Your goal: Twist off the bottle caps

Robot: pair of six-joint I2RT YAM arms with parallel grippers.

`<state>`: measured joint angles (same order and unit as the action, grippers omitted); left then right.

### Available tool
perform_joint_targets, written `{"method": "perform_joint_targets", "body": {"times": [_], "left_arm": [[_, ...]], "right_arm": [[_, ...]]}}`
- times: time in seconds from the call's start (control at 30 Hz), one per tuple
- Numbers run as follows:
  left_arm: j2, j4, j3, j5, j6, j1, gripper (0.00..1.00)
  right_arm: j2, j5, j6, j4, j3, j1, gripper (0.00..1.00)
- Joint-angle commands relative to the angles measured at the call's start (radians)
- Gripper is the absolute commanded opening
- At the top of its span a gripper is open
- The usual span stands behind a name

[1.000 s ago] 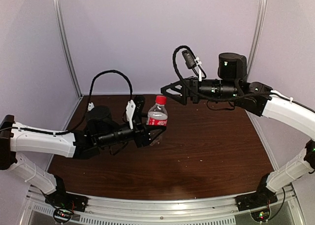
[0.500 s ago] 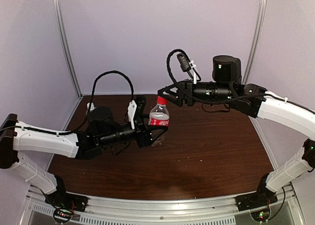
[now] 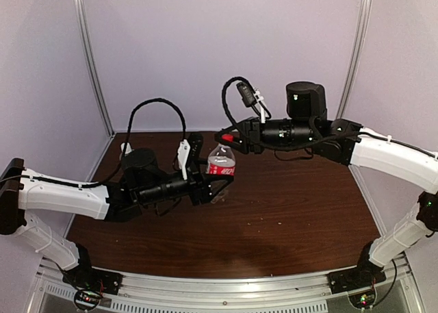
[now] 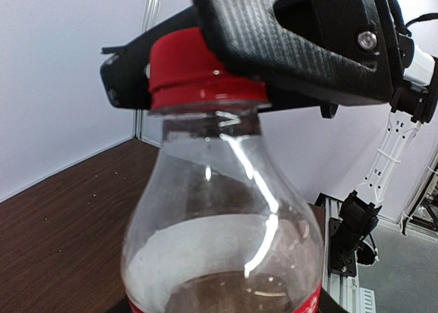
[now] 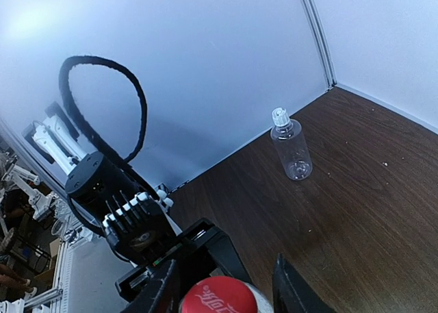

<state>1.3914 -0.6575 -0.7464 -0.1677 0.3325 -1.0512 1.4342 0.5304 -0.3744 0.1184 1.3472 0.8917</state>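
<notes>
My left gripper [image 3: 217, 181] is shut on the short clear bottle [image 3: 220, 166] with the red label band and holds it upright over the table. The bottle [image 4: 219, 238] fills the left wrist view, and its red cap [image 4: 195, 66] is on the neck. My right gripper [image 3: 225, 138] reaches in level from the right, its jaws either side of the red cap [image 5: 217, 297]. One finger lies against the cap; a narrow gap shows at the other. The taller plain bottle [image 5: 291, 151] with its white cap [image 5: 280, 116] stands alone near the back wall.
The dark wooden table [image 3: 287, 210] is walled by pale panels with metal posts [image 3: 92, 59] at the back corners. A black cable loop [image 3: 157, 102] rises from the left arm's wrist. Both arm bases sit on the rail [image 3: 226, 285] at the near edge.
My right gripper has moved left and down onto the red cap, and its jaws have narrowed from wide open. The left gripper and its bottle have barely shifted.
</notes>
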Motion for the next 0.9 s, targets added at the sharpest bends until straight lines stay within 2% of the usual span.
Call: {"method": "perform_joint_targets", "body": {"times": [0.0,0.23,0.37,0.53,0.63,0.87], "left_arm": [[-0.012,-0.064,0.004,-0.003,-0.003,-0.004,0.36],[-0.015,-0.074,0.018,0.002,-0.004,-0.004,0.36],[-0.020,-0.090,0.032,-0.002,-0.003,-0.004,0.35],[-0.040,-0.101,0.047,-0.063,-0.012,-0.004,0.32],[-0.052,-0.105,0.053,-0.126,-0.021,-0.004,0.32],[-0.036,-0.246,0.067,-0.444,0.020,-0.004,0.32]], "right_arm": [[0.002,0.021,-0.009,-0.020,-0.009,0.007,0.43],[-0.002,0.030,-0.009,-0.029,-0.011,0.007,0.22],[-0.007,0.042,-0.003,-0.038,-0.014,0.007,0.01],[-0.012,0.105,0.054,-0.045,-0.007,0.005,0.00],[-0.003,0.194,0.118,-0.049,0.002,0.006,0.00],[0.036,0.503,0.328,-0.019,0.036,0.000,0.00]]}}
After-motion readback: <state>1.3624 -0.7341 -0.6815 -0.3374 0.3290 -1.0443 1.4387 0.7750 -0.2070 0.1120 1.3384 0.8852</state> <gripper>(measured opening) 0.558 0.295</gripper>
